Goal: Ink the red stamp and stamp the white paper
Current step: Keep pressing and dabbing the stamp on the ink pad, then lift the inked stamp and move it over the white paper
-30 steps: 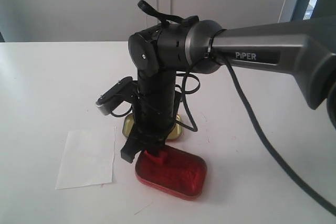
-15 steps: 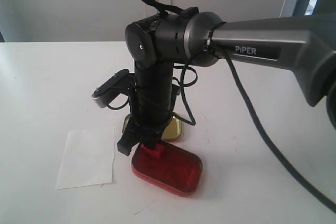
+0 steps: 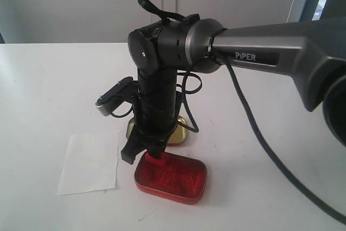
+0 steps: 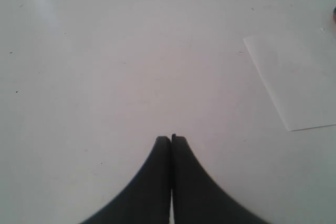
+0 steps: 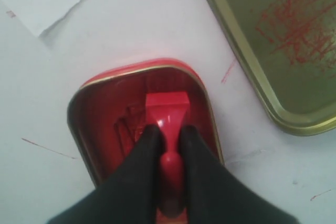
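The red stamp (image 5: 167, 109) is held by its knob in the right gripper (image 5: 169, 129), whose black jaws are closed partway around it. Its block base stands down in the rounded rectangular red ink tin (image 5: 76, 108), at the end nearest the white paper. The long grey right arm (image 3: 259, 44) reaches in from the right with its wrist pointing straight down over the tin. Compared with a second ago, the wrist has shifted a little toward the paper and the tin appears to have slid slightly with it. Pressed marks show in the ink paste, so inking looks under way or nearly done, with the carry to the paper next. The white paper (image 3: 89, 163) lies flat just left of the tin, not touching it, with no clear print visible. The gold-lined tin lid (image 5: 273, 40), smeared red inside, lies just behind the tin. The left gripper (image 4: 171, 140) hovers over bare table, jaws pressed together, holding nothing. Everything rests on a white tabletop (image 3: 43, 90), faintly streaked red, before a plain pale wall (image 3: 81, 4).
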Available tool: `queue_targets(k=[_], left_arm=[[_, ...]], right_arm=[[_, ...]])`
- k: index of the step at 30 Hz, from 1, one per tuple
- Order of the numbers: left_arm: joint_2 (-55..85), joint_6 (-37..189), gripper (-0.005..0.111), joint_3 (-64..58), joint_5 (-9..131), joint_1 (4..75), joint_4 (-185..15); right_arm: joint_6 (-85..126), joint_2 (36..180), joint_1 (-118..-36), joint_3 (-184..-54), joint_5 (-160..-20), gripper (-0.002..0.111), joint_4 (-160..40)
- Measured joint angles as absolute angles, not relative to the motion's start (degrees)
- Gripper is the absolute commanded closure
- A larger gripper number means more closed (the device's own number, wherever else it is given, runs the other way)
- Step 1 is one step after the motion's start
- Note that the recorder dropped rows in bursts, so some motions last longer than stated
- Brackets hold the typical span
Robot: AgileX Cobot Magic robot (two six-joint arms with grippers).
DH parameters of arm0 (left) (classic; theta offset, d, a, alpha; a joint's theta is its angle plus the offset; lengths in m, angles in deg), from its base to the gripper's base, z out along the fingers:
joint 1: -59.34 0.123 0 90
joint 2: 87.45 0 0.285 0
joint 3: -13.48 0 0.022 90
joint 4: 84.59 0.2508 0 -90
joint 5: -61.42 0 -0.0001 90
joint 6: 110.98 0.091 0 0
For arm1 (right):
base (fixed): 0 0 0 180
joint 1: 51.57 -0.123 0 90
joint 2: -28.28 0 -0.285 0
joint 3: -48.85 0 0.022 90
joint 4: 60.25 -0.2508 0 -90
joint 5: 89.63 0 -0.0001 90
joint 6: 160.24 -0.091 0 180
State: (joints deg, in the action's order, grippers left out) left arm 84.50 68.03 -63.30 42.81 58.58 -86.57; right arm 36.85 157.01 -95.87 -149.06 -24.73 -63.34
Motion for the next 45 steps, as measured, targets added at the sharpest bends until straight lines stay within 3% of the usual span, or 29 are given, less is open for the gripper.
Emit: queue_targets(k=[23,35,45], left_arm=[[84.5,68.0,0.107,-63.3,42.8,58.6,-86.6],[84.5,68.0,0.107,-63.3,42.8,58.6,-86.6],[84.5,68.0,0.107,-63.3,42.8,58.6,-86.6]], right_arm=[[36.8,154.2,-95.9,-149.7,-27.6,0.108,-63.3],[36.8,154.4,-96.1,-158.6,-30.5,0.108,-64.9],[37.3,158.5,-100.8,-165.9,-28.8,0.108,-62.4]])
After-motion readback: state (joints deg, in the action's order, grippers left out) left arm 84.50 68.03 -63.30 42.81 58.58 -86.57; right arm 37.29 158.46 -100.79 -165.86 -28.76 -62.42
